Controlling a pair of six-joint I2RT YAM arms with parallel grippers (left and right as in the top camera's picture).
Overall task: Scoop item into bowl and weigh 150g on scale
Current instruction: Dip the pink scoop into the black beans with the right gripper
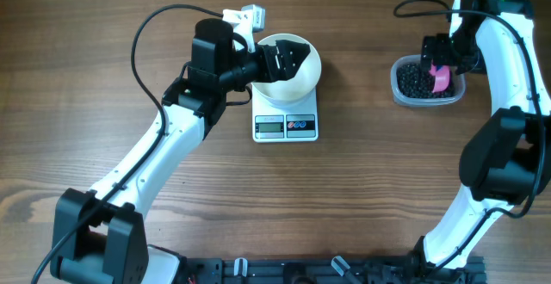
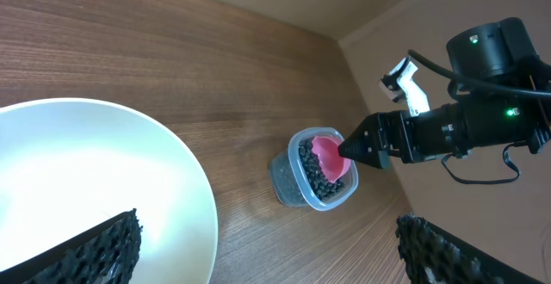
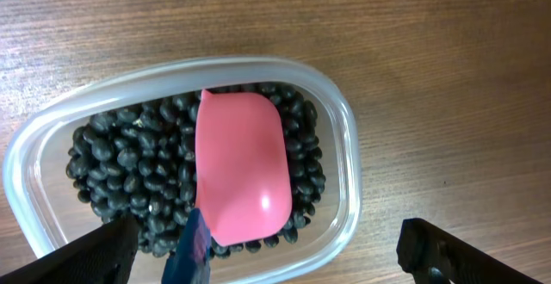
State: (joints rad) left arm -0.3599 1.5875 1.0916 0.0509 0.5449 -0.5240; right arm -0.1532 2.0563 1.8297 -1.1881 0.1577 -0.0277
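Brown wood-grain tabletop [image 1: 362, 198]. White bowl [image 1: 297, 84] sits on scale [image 1: 286, 126], centre; left gripper [image 1: 288, 60] spread over it. Right side: clear tub [image 1: 400, 90], pink scoop [image 3: 241, 168] lying on black beans [image 3: 129, 172]; right gripper [image 1: 441, 60] spread above.

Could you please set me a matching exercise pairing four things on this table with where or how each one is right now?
Things:
1. white bowl
2. pink scoop
3. black beans
4. left gripper

Places or states:
a. lying on top of the black beans
b. open at the white bowl's rim
c. standing on the scale
d. filling the clear tub

Pairs: 1-c, 2-a, 3-d, 4-b
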